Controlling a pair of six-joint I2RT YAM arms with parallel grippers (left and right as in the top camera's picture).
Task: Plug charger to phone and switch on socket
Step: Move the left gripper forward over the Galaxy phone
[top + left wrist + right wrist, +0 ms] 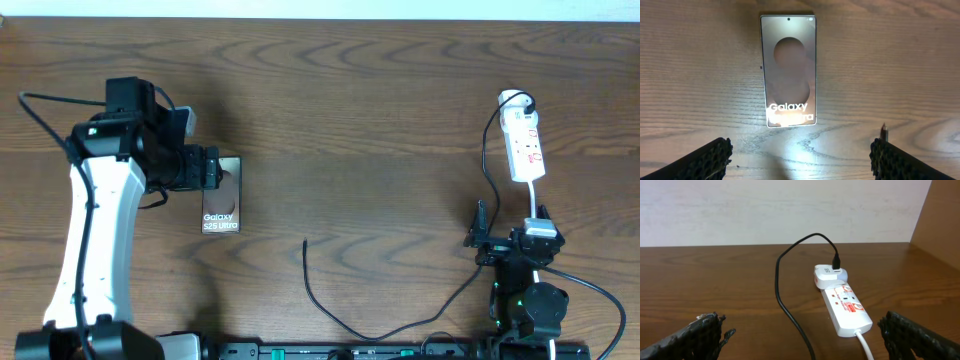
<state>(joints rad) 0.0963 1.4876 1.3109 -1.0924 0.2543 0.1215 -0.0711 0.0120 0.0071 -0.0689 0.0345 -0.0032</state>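
- I am holding my left gripper (800, 148) with its fingers wide apart, empty, hovering by the phone (789, 70), which is lying flat on the left of the bench (380, 100).
- My right gripper (802, 330) is standing apart too, facing the socket (846, 307) at the far right.
- The charger (335, 318) is trailing from the socket's far end, its loose tip lying between phone and socket.
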